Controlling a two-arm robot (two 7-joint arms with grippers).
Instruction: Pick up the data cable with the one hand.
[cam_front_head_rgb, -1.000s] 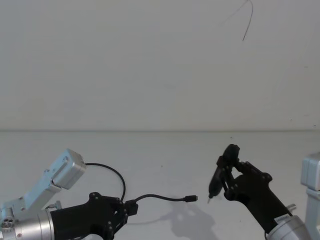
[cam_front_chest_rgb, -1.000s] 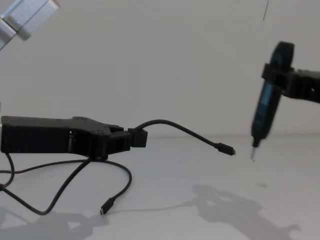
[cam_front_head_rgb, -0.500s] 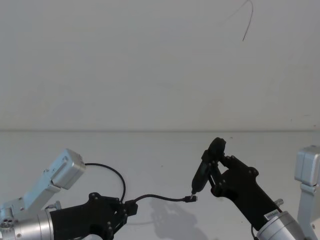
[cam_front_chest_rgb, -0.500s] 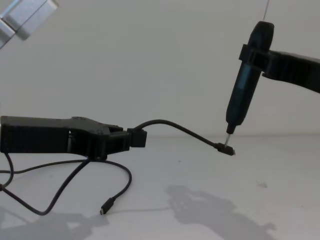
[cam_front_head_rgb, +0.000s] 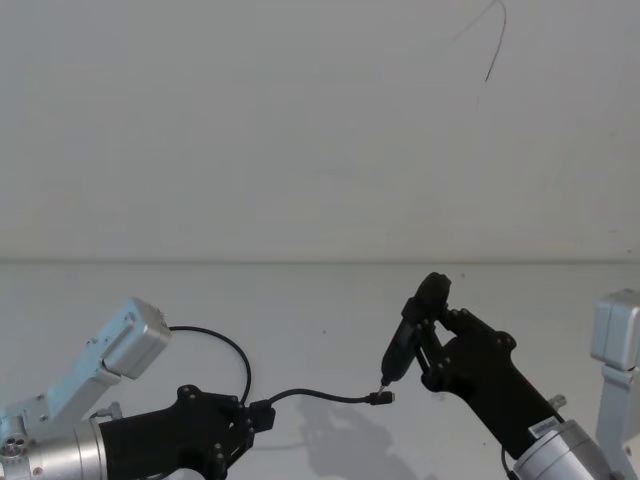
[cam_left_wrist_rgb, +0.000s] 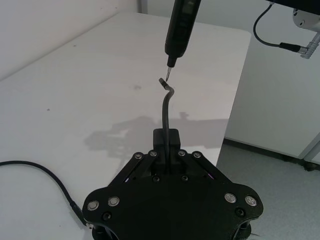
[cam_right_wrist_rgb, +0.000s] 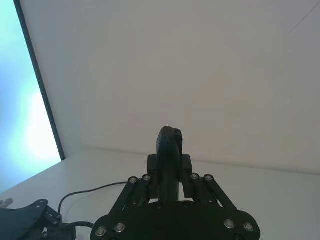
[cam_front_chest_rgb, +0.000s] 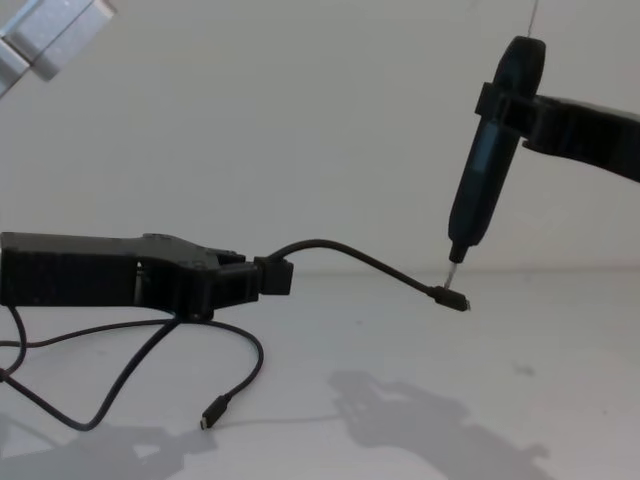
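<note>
The data cable (cam_front_chest_rgb: 350, 256) is thin and black. My left gripper (cam_front_chest_rgb: 245, 281) is shut on the cable and holds it level above the table. One cable end arcs right to a plug (cam_front_chest_rgb: 452, 298) hanging in the air. In the left wrist view the left gripper (cam_left_wrist_rgb: 167, 155) clamps the cable (cam_left_wrist_rgb: 166, 140). My right gripper (cam_front_chest_rgb: 540, 115) is shut on a slim black pen tool (cam_front_chest_rgb: 487, 160), whose metal tip sits just above that plug. In the head view the left gripper (cam_front_head_rgb: 245, 420) is at the lower left and the right gripper (cam_front_head_rgb: 440, 350) at the lower right.
More cable loops down to the white table (cam_front_chest_rgb: 520, 400), with a loose plug (cam_front_chest_rgb: 210, 415) lying under the left gripper. In the left wrist view the table edge (cam_left_wrist_rgb: 240, 75) drops off to the floor beside a white cabinet (cam_left_wrist_rgb: 285, 100). A plain wall stands behind.
My right gripper has swung the pen tool leftwards until its tip stands at the cable's free plug. The left gripper and the held cable have stayed put.
</note>
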